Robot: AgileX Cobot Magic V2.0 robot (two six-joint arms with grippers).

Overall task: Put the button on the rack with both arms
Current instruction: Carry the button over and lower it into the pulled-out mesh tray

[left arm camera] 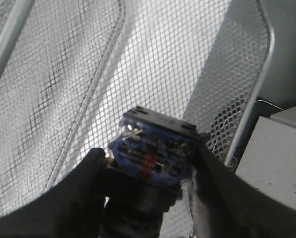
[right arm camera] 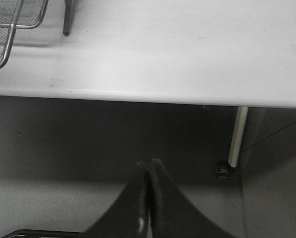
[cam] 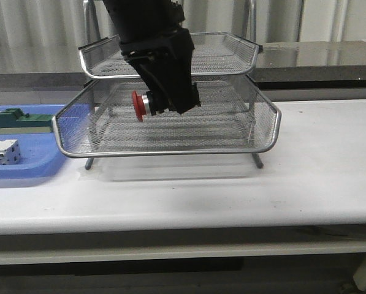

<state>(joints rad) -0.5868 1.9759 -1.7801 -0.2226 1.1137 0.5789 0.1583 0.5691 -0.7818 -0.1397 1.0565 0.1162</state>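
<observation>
My left gripper (cam: 164, 98) hangs inside the silver wire-mesh rack (cam: 170, 144), between its top tray and the bottom tray, shut on the button (cam: 141, 103). The red head points left and sits a little above the mesh floor. In the left wrist view the button's blue-black rear block (left arm camera: 152, 148) is clamped between my two black fingers (left arm camera: 86, 183), with the mesh below it. My right gripper (right arm camera: 149, 166) is shut on nothing, held off the table's front edge (right arm camera: 138, 94) over the floor. It does not show in the front view.
A flat blue tray (cam: 29, 162) left of the rack holds a green block (cam: 14, 119) and a white block (cam: 3, 152). The rack's thin leg (cam: 256, 160) stands on the white table (cam: 317, 165). A table leg (right arm camera: 237, 134) shows below the edge.
</observation>
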